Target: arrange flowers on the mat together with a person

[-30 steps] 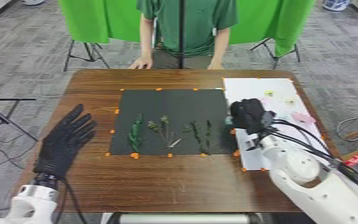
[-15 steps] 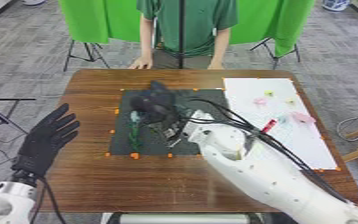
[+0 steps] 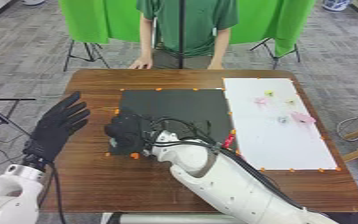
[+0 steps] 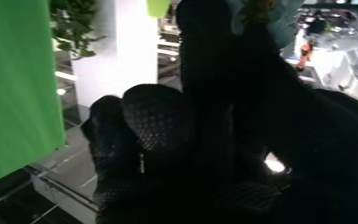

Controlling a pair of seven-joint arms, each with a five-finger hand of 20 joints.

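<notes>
Evidently, the right hand (image 3: 127, 131) pinches a pale blue flower (image 4: 286, 19) over the near left of the dark mat (image 3: 180, 102), likely to place it there; a pink flower (image 3: 303, 118) lies on the white sheet (image 3: 282, 150) at right. The left hand (image 3: 58, 125), fingers straight, leaves room.

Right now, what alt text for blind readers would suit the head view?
A robot's black-gloved right hand is over the left part of a dark mat; its left hand, fingers straight, is left of the mat. Right of the mat, small pink and yellow flowers lie on a white sheet.
</notes>
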